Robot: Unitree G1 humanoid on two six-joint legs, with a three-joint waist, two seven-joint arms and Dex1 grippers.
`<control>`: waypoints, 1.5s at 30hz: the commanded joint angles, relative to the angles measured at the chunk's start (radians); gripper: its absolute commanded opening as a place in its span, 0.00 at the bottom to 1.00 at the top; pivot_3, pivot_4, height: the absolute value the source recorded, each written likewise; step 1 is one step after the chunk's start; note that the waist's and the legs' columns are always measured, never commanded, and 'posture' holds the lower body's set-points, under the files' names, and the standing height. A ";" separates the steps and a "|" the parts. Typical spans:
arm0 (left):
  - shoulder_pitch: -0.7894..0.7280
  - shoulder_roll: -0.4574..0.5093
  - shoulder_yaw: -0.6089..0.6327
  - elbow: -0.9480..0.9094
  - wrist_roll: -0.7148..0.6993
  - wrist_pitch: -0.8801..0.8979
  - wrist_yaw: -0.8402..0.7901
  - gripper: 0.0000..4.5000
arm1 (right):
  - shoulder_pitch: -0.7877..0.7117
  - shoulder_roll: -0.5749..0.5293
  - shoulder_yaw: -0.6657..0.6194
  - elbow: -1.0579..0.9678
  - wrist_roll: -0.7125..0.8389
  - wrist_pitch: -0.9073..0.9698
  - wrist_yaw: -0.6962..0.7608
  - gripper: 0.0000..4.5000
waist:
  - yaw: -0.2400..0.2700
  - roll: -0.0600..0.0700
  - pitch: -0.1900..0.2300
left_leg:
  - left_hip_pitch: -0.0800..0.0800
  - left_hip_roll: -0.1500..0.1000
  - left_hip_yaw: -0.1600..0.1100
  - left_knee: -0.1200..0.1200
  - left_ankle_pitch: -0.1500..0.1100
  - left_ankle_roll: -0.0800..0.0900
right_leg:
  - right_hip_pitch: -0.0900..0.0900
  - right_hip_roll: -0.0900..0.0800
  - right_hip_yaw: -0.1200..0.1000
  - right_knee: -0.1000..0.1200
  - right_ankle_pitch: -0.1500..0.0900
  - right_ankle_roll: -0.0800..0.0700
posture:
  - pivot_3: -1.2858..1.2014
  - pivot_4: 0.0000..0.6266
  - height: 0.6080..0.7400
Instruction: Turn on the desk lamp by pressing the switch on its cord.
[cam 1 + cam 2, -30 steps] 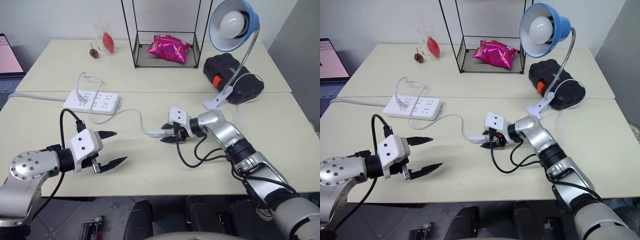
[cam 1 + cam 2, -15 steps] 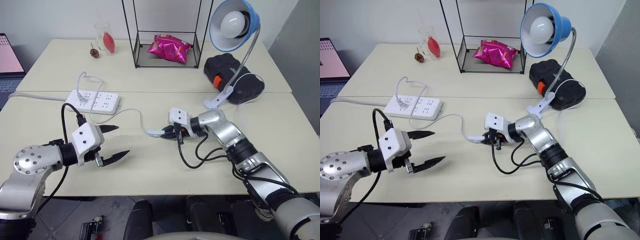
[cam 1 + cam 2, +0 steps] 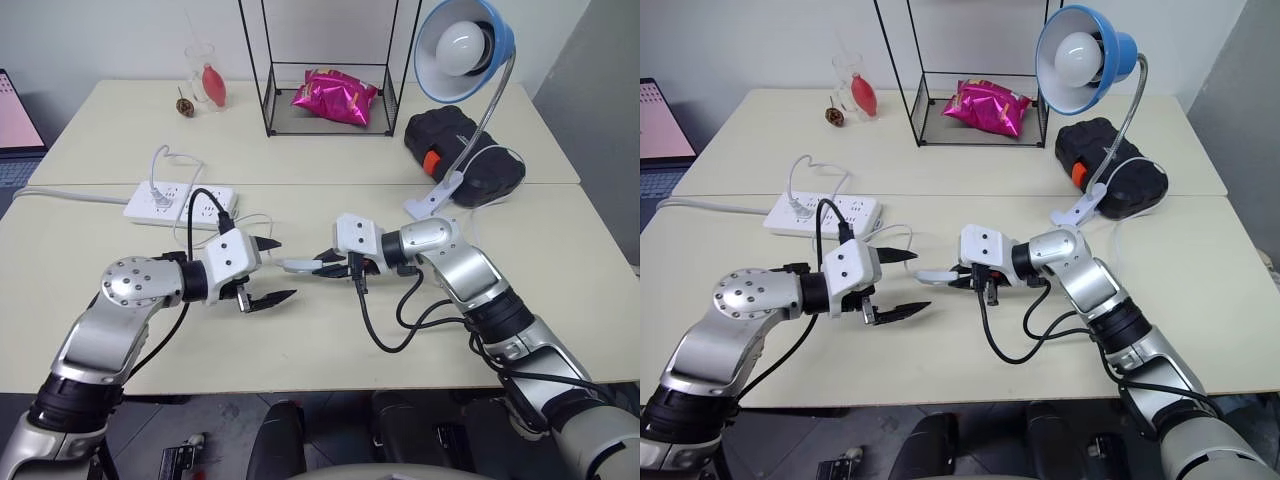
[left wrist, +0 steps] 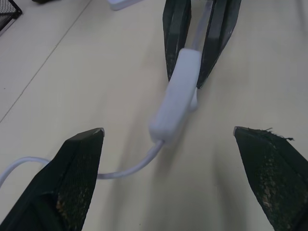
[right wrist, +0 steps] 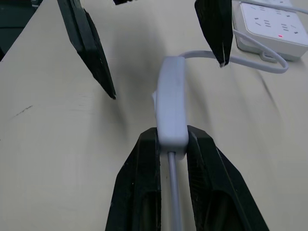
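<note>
The right gripper (image 3: 322, 268) clamps the switch (image 3: 297, 265) mid-desk; the left gripper (image 3: 268, 272) gapes beside it; no writing legible.

Two cream tables (image 3: 300, 345) are standing edge to edge. On the near one a white power strip (image 3: 180, 202) is lying. On the far one a black wire rack (image 3: 330, 70), a black case (image 3: 462, 155) and a glass (image 3: 203, 72) are standing.

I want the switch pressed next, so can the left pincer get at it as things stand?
Probably yes: the right pincer holds the switch by its far end, clear of the table, and the open left pincer faces its free end with nothing between.
</note>
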 commanded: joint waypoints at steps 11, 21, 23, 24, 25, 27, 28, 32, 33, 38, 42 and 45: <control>-0.087 -0.037 -0.034 0.048 0.020 -0.010 -0.022 1.00 | -0.004 -0.020 0.008 -0.057 -0.001 -0.009 -0.004 0.09 | 0.000 0.000 0.000 | 0.000 0.000 0.000 0.000 0.000 0.000 | 0.000 0.000 0.000 0.000 0.000 0.000 | 0.52 0.24 1.00; -0.109 -0.058 -0.057 0.076 0.050 -0.018 -0.017 0.73 | -0.007 -0.020 0.017 -0.054 -0.007 -0.024 0.003 0.09 | 0.000 0.000 0.000 | 0.000 0.000 0.000 0.000 0.000 0.000 | 0.000 0.000 0.000 0.000 0.000 0.000 | 0.52 0.24 1.00; -0.115 -0.056 -0.061 0.088 0.060 -0.025 -0.017 0.63 | -0.005 -0.021 0.017 -0.058 -0.007 -0.023 0.005 0.09 | 0.000 0.000 0.000 | 0.000 0.000 -0.001 0.000 0.000 0.000 | 0.000 0.000 0.000 0.000 0.000 0.000 | 0.52 0.24 1.00; -0.118 -0.054 -0.063 0.095 0.068 -0.035 -0.015 0.57 | -0.005 -0.022 0.017 -0.059 -0.007 -0.023 0.006 0.09 | 0.000 0.000 0.000 | 0.000 0.000 -0.001 0.000 0.000 0.000 | 0.000 0.000 0.000 0.000 0.000 0.000 | 0.52 0.24 1.00; -0.121 -0.053 -0.064 0.100 0.071 -0.040 -0.014 0.51 | -0.005 -0.023 0.017 -0.061 -0.007 -0.023 0.006 0.09 | 0.000 0.000 0.000 | 0.000 0.000 -0.001 0.000 0.000 0.000 | 0.000 0.000 0.000 0.000 0.000 0.000 | 0.52 0.24 1.00; -0.125 -0.055 -0.062 0.107 0.075 -0.046 -0.012 0.41 | -0.004 -0.023 0.016 -0.063 -0.007 -0.023 0.007 0.09 | 0.000 0.000 0.000 | 0.000 0.000 -0.001 0.000 0.000 0.000 | 0.000 0.000 0.000 0.000 0.000 0.000 | 0.52 0.24 1.00; -0.128 -0.056 -0.061 0.110 0.078 -0.050 -0.011 0.37 | -0.003 -0.023 0.016 -0.063 -0.007 -0.023 0.007 0.09 | 0.000 0.000 0.000 | 0.000 0.000 -0.001 0.000 0.000 0.000 | 0.000 0.000 0.000 0.000 0.000 0.000 | 0.52 0.24 1.00; -0.133 -0.057 -0.060 0.118 0.089 -0.061 -0.011 0.20 | -0.003 -0.022 0.017 -0.064 -0.007 -0.025 0.009 0.09 | 0.000 0.000 0.000 | 0.000 0.000 -0.001 0.000 0.000 0.000 | 0.000 0.000 0.000 0.000 0.000 0.000 | 0.52 0.24 1.00; -0.133 -0.057 -0.059 0.119 0.090 -0.064 -0.012 0.16 | -0.003 -0.022 0.017 -0.064 -0.006 -0.025 0.009 0.09 | 0.000 0.000 0.000 | 0.000 0.000 -0.001 0.000 0.000 0.000 | 0.000 0.000 0.000 0.000 0.000 0.000 | 0.52 0.24 1.00; -0.137 -0.062 -0.054 0.119 0.089 -0.070 -0.014 0.14 | -0.005 -0.018 0.016 -0.062 -0.005 -0.030 0.011 0.09 | 0.000 0.000 0.000 | 0.000 0.000 -0.001 0.000 0.000 0.000 | 0.000 0.000 0.000 0.000 0.000 0.000 | 0.52 0.24 1.00; -0.136 -0.062 -0.052 0.114 0.083 -0.075 -0.020 0.14 | -0.006 -0.015 0.016 -0.062 -0.004 -0.031 0.013 0.09 | 0.000 0.000 0.000 | 0.000 0.000 -0.001 0.000 0.000 0.000 | 0.000 0.000 0.000 0.000 0.000 0.000 | 0.52 0.24 1.00; -0.132 -0.065 -0.044 0.104 0.065 -0.083 -0.031 0.14 | -0.007 -0.014 0.016 -0.061 -0.005 -0.031 0.014 0.09 | 0.000 0.000 0.000 | 0.000 0.000 -0.001 0.000 0.000 0.000 | 0.000 0.000 0.000 0.000 0.000 0.000 | 0.52 0.24 1.00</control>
